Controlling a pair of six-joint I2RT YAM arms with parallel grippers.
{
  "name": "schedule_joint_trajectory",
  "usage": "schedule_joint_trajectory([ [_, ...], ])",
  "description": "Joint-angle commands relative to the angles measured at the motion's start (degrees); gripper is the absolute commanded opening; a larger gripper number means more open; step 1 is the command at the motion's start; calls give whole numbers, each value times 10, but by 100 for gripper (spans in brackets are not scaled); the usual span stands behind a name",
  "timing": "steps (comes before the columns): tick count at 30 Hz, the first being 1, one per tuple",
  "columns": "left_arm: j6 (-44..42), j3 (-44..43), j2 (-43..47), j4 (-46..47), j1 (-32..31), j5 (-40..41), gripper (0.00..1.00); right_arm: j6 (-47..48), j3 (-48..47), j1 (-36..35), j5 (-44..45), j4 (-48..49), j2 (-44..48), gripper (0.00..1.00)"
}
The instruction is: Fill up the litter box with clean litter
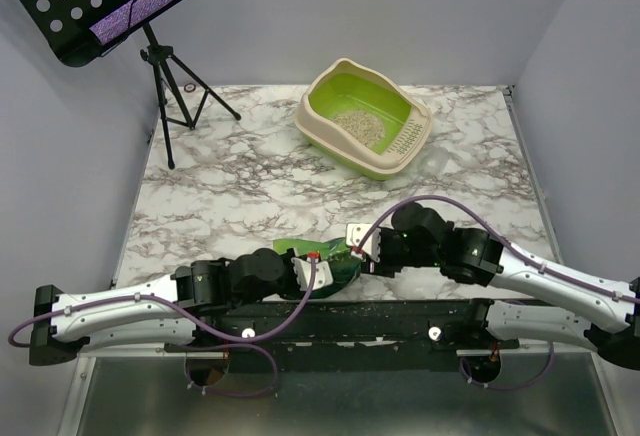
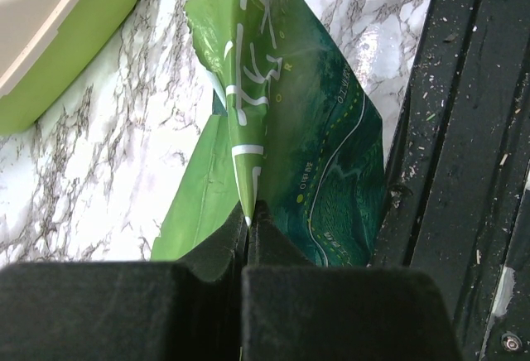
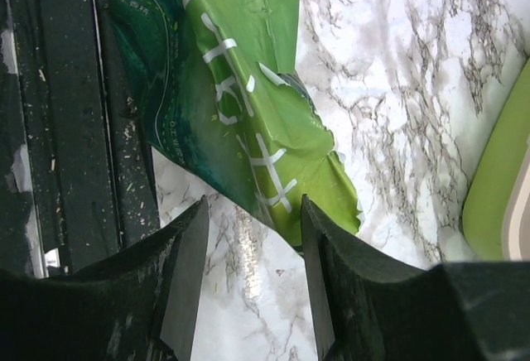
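Observation:
The litter box (image 1: pixel 412 111), beige rim and lime-green inside, stands at the back of the marble table with a small patch of clean litter (image 1: pixel 360 128) on its floor. A crinkly green-and-teal bag (image 1: pixel 335 266) hangs crumpled near the front edge between the arms. My left gripper (image 1: pixel 316 268) is shut on a fold of the bag (image 2: pixel 281 113), the pinch (image 2: pixel 247 222) showing in the left wrist view. My right gripper (image 1: pixel 356 243) is open, its jaws (image 3: pixel 252 245) just short of the bag's torn green corner (image 3: pixel 248 88). A corner of the box shows in both wrist views (image 2: pixel 50 38) (image 3: pixel 497 204).
A black music stand (image 1: pixel 110 1) on a tripod (image 1: pixel 165 86) stands at the back left. A black rail (image 1: pixel 400 314) dusted with litter specks runs along the near edge under the arms. Grey walls close in both sides.

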State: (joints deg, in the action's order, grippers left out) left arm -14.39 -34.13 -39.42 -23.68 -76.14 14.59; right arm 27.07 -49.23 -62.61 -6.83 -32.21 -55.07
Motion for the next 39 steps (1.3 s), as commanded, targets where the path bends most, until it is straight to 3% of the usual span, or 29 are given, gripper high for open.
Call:
schedule_joint_trajectory([
  [1,-5,3,22,-2,4,30,0,25,-10,2,11,30,-22,56],
  [12,-4,8,44,0,4,28,0,22,-5,35,-57,58,-79,55],
  [14,-3,9,53,0,5,28,0,15,-4,41,-76,45,-85,52],
  [16,-3,10,62,0,4,27,0,4,-2,46,-97,26,-94,41],
  [18,-5,13,72,5,4,25,0,-5,-2,58,-117,12,-106,6],
  [19,-9,13,76,7,4,23,0,-15,-4,66,-113,11,-111,0],
  [26,-84,-28,49,-15,16,76,0,-40,-53,140,-64,22,-95,0],
  [32,-155,-77,22,7,162,-20,0,-48,-85,205,-29,33,-97,0],
  [39,-152,-67,-68,39,203,-71,0,-79,-42,223,-42,54,-107,0],
])
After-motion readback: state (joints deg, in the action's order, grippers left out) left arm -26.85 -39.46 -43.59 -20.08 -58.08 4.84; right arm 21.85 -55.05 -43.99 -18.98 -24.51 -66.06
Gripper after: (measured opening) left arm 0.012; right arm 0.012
